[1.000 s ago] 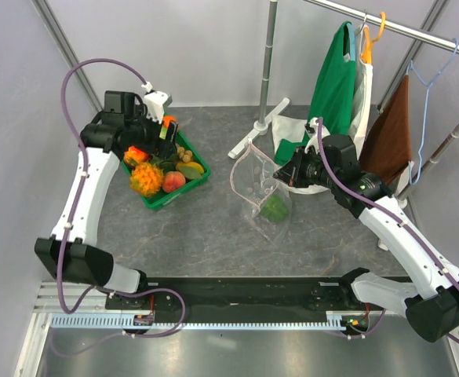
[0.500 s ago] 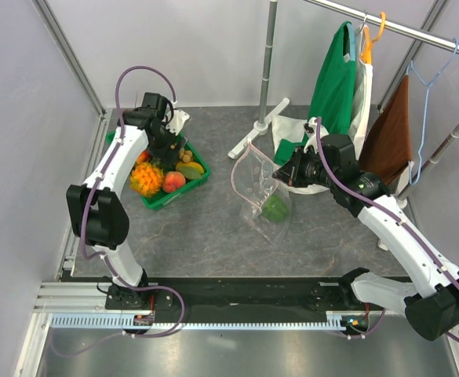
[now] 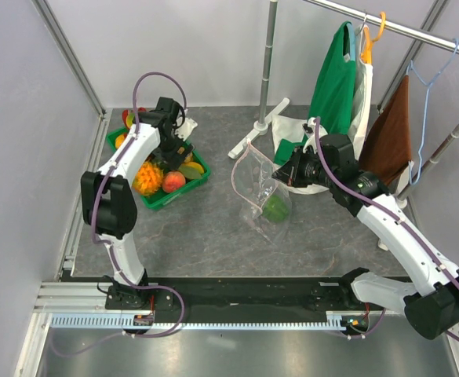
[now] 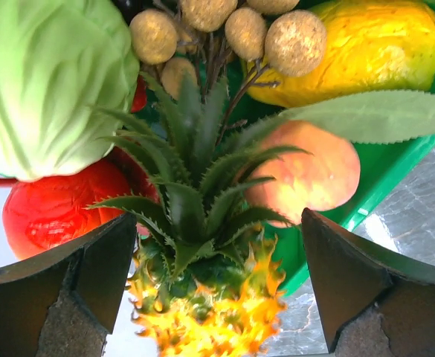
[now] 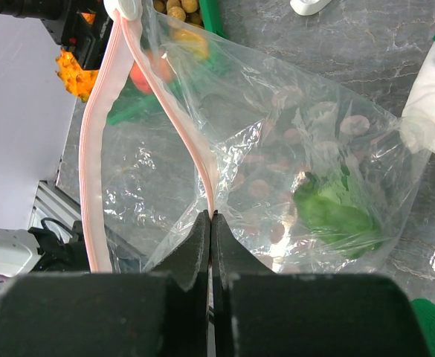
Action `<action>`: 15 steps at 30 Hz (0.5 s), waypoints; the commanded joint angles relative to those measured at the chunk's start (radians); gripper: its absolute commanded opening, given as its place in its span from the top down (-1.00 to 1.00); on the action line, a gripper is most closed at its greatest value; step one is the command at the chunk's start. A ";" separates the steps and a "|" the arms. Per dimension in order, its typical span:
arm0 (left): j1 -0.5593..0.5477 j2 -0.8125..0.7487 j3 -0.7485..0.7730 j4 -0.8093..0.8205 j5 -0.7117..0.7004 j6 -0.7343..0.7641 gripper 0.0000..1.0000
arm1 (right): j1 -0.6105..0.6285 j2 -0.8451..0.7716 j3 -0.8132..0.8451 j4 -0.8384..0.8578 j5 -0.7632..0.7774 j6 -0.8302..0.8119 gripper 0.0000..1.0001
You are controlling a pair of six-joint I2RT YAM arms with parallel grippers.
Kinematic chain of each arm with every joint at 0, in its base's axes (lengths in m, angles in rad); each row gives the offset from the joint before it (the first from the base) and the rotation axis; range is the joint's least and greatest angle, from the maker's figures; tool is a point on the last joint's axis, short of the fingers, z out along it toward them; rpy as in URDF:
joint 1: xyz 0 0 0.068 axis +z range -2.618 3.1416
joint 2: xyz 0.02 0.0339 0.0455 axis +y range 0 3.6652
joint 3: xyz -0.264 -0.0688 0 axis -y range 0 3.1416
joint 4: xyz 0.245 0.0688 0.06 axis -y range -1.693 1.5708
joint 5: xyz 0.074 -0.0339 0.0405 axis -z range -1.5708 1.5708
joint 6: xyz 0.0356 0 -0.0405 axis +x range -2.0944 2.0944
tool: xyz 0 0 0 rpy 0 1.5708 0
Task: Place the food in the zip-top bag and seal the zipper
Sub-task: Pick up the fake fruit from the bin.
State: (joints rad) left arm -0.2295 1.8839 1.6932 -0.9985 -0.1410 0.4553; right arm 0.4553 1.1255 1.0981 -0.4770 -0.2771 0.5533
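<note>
One green pepper [image 5: 334, 212] lies inside the zip-top bag [image 5: 276, 134] — its zipper [image 5: 91, 149] unsealed, pinched tight by the right gripper [image 5: 210, 223]. At nine o'clock of the bag, the green tray [image 3: 179, 197] holds at least six pieces — one pineapple [image 4: 202, 305], one peach [image 4: 314, 175], one cabbage [image 4: 46, 74] among them. The left gripper [image 4: 217, 249] hangs spread and empty over the pineapple.

bright, even light | soft shadows | glare on zip-top bag [image 5: 291, 171]

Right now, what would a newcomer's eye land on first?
The green tray heaped with bright toy food at back left, the left gripper open over a pineapple. At centre, the right gripper pinches the clear bag by its pink strip, a green pepper inside.
</note>
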 commanded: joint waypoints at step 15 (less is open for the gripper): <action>-0.011 0.009 0.042 0.014 -0.031 0.013 -0.34 | 0.000 0.008 0.039 0.041 -0.008 -0.013 1.00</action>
State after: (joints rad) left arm -0.2344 1.9347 1.7061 -0.9936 -0.1570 0.4545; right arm 0.4553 1.1294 1.0981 -0.4732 -0.2768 0.5495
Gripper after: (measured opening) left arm 0.742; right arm 0.009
